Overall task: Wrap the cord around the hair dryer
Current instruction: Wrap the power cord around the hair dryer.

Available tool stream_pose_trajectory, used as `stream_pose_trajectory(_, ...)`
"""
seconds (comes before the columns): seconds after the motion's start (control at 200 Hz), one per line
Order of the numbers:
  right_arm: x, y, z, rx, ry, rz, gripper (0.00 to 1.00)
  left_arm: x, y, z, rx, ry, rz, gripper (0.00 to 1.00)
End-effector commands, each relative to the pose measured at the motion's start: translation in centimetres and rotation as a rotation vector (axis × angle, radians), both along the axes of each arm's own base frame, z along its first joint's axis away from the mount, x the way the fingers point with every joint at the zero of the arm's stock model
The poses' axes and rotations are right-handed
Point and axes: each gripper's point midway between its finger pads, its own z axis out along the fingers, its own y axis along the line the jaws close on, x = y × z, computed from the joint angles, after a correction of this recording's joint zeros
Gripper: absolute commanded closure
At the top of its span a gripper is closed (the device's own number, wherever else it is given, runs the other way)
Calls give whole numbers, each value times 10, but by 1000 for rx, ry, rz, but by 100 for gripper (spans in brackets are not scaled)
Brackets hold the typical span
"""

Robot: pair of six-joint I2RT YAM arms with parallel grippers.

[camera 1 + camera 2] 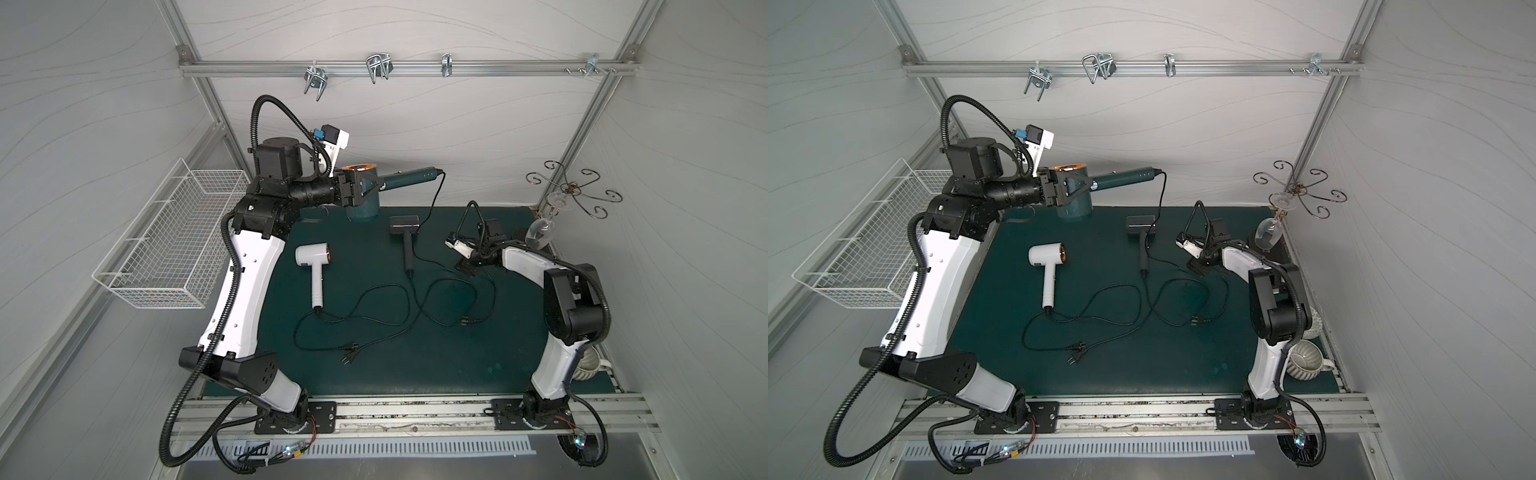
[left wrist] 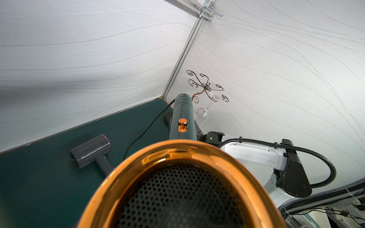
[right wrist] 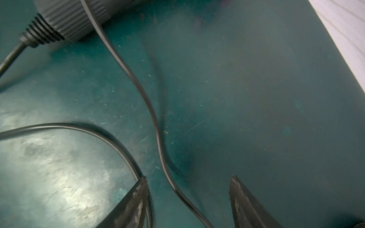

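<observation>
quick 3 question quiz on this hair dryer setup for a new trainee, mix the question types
1. True or false: the left gripper holds the green hair dryer.
2. How many hair dryers lie on the mat? A one, B two, C three.
3. In the right wrist view, what passes between the right gripper's open fingers?
Key: 1 true. 2 B, the white hair dryer and the dark grey hair dryer. 3 a black cord.
</observation>
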Motion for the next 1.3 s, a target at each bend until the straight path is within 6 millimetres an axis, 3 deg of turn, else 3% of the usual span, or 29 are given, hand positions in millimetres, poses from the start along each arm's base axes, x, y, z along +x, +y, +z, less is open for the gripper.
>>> stream_pose_trajectory(0.0,-17,14,7,57,30,102,34,-7,-2,41,-45,-149,-37,100)
stream_pose_trajectory(0.305,-11,36,-18,19,87,120,39,-8,-3,49,-71,-161,-52,100)
stream_pose_trajectory(0.86,-6,33,-51,-52,183,73,50,-17,11,78,-105,-231,-24,100)
stream_pose_trajectory(0.985,-9,35,-58,-65,197,74,59,-18,14,81,-120,-236,-25,100)
stream_pose_trajectory(1.095,-6,32,-63,-92,196,44,82,-18,14,81,-120,-234,-26,100)
stream_pose_trajectory(1.196,-5,32,-53,-84,175,35,100,-14,17,74,-114,-220,-16,100)
stream_pose_trajectory(1.291,-8,31,-39,-79,153,28,100,-7,22,65,-110,-195,0,100)
